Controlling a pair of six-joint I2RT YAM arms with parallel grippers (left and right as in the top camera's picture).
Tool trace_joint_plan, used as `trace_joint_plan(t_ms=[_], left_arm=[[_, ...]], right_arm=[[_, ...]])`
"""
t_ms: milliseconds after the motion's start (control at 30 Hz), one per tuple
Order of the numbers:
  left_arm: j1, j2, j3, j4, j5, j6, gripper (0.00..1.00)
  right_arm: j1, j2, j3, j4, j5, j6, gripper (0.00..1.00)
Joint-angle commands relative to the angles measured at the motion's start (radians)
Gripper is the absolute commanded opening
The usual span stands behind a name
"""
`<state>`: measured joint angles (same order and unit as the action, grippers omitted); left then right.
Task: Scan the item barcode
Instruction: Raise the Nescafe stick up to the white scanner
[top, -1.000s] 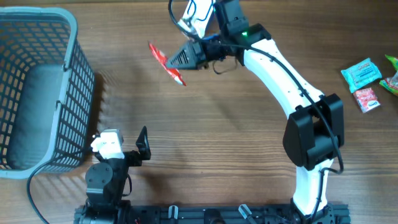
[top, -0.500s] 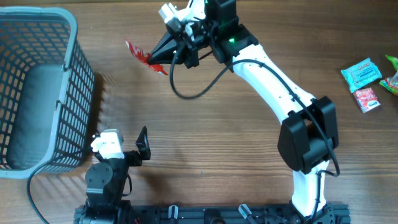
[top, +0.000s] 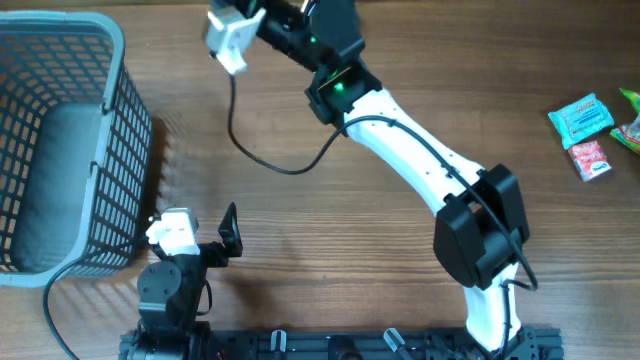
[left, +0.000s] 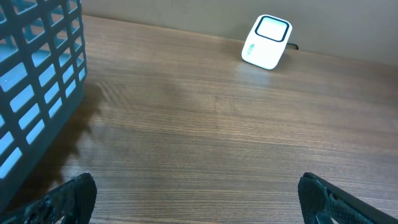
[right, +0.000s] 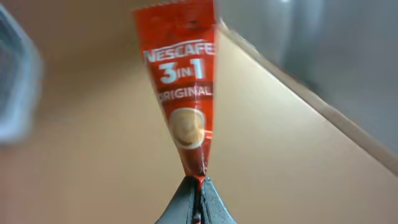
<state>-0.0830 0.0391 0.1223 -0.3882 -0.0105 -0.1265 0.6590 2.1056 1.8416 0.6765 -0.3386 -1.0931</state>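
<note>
While the right hand (right: 198, 204) pinches, jaws shut tight, the lower tip of a red Nescafé sachet (right: 183, 93), the pack stands upright above it.
Right arm reaches to the worktop's (top: 330, 230) far edge; left hand (left: 196, 200) fully spread, empty, near edge beside the basket (top: 60, 140).

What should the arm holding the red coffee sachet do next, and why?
Probably carry the sachet toward the white scanner and turn its back to it. The right gripper pinches the sachet by one tip, only the printed front shows, no barcode is in view, and the scanner stands at the table's far edge.
</note>
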Motion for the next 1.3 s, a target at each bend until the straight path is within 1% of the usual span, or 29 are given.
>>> trace_joint_plan(t_ms=[0, 33, 67, 167, 200, 333, 400, 433, 467, 500, 533, 600, 633, 667, 700, 733, 767, 800, 833, 867, 900, 933, 967, 1000, 1033, 1067, 1133, 1200, 1267], left_arm=[[0.002, -0.006, -0.006, 0.003, -0.005, -0.010, 1.00], [0.002, -0.006, -0.006, 0.003, -0.005, -0.010, 1.00], [0.002, -0.006, -0.006, 0.003, -0.005, -0.010, 1.00], [0.002, -0.006, -0.006, 0.003, -0.006, -0.010, 1.00], [0.002, -0.006, -0.006, 0.003, -0.005, -0.010, 1.00], [0.002, -0.006, -0.006, 0.003, -0.006, -0.010, 1.00], [0.002, -0.006, -0.006, 0.003, -0.005, -0.010, 1.00], [0.002, -0.006, -0.006, 0.003, -0.005, -0.010, 1.00], [0.002, -0.006, -0.006, 0.003, -0.005, -0.010, 1.00], [0.002, -0.006, -0.006, 0.003, -0.005, -0.010, 1.00], [0.002, -0.006, -0.006, 0.003, -0.006, -0.010, 1.00], [0.002, -0.006, -0.006, 0.003, -0.005, -0.010, 1.00], [0.002, -0.006, -0.006, 0.003, -0.006, -0.010, 1.00], [0.002, -0.006, -0.006, 0.003, -0.005, -0.010, 1.00], [0.002, -0.006, -0.006, 0.003, -0.006, -0.010, 1.00], [0.002, -0.006, -0.006, 0.003, -0.005, -0.010, 1.00], [0.002, -0.006, -0.006, 0.003, -0.006, -0.010, 1.00], [0.002, -0.006, -0.006, 0.003, -0.005, -0.010, 1.00], [0.002, -0.006, -0.006, 0.003, -0.006, -0.010, 1.00], [0.002, -0.006, -0.006, 0.003, -0.006, -0.010, 1.00], [0.002, -0.006, -0.006, 0.003, -0.006, -0.010, 1.00], [0.002, -0.006, -0.006, 0.003, -0.006, -0.010, 1.00], [0.002, -0.006, -0.006, 0.003, -0.005, -0.010, 1.00], [0.002, -0.006, -0.006, 0.003, -0.005, -0.010, 1.00], [0.002, -0.006, -0.006, 0.003, -0.005, -0.010, 1.00], [0.002, -0.006, -0.006, 0.003, -0.006, -0.010, 1.00], [0.002, -0.006, -0.006, 0.003, -0.005, -0.010, 1.00], [0.002, -0.006, -0.006, 0.003, -0.005, -0.010, 1.00], [0.002, -0.006, -0.006, 0.003, -0.006, -0.010, 1.00]], right_arm=[[0.025, -0.002, 0.015, 0.037, 0.469, -0.266, 0.04], [0.028, -0.002, 0.015, 0.072, 0.536, -0.323, 0.04], [0.031, -0.002, 0.015, 0.168, 0.601, -0.388, 0.04], [0.032, -0.002, 0.015, 0.369, 0.631, -0.454, 0.04], [0.032, -0.002, 0.015, 0.414, 0.646, -0.455, 0.04], [0.046, -0.002, 0.015, 0.603, 0.668, -0.560, 0.04], [0.058, -0.002, 0.015, 0.592, 0.708, -0.548, 0.04], [0.062, -0.002, 0.015, 0.528, 0.779, -0.518, 0.04], [0.066, -0.002, 0.015, 0.430, 0.880, -0.441, 0.04], [0.068, -0.002, 0.015, 0.278, 1.010, -0.283, 0.04], [0.068, -0.002, 0.015, 0.045, 1.125, -0.059, 0.04], [0.068, -0.002, 0.015, -0.230, 1.178, 0.190, 0.04], [0.063, -0.002, 0.015, -0.502, 1.163, 0.492, 0.04], [0.058, -0.002, 0.015, -0.649, 1.119, 0.634, 0.04], [0.048, -0.002, 0.015, -0.842, 0.988, 0.792, 0.04], [0.041, -0.002, 0.015, -0.929, 0.888, 0.855, 0.04], [0.031, -0.002, 0.008, -1.031, 0.732, 0.938, 0.04], [0.021, -0.002, -0.008, -1.081, 0.599, 1.003, 0.04], [0.013, -0.002, -0.027, -1.083, 0.537, 1.051, 0.04], [0.004, -0.002, -0.051, -1.057, 0.517, 1.135, 0.04], [-0.008, -0.002, -0.068, -1.035, 0.517, 1.256, 0.04], [-0.035, 0.009, -0.073, -1.025, 0.499, 1.418, 0.04], [-0.067, 0.024, -0.073, -0.998, 0.436, 1.503, 0.04], [-0.101, 0.049, -0.073, -0.930, 0.342, 1.542, 0.04], [-0.125, 0.069, -0.073, -0.877, 0.312, 1.575, 0.04], [-0.158, 0.093, -0.073, -0.814, 0.315, 1.662, 0.04], [-0.198, 0.121, -0.073, -0.716, 0.311, 1.792, 0.04], [-0.205, 0.151, -0.069, -0.620, 0.311, 1.854, 0.05], [-0.204, 0.215, -0.008, -0.592, 0.315, 1.912, 0.05]])
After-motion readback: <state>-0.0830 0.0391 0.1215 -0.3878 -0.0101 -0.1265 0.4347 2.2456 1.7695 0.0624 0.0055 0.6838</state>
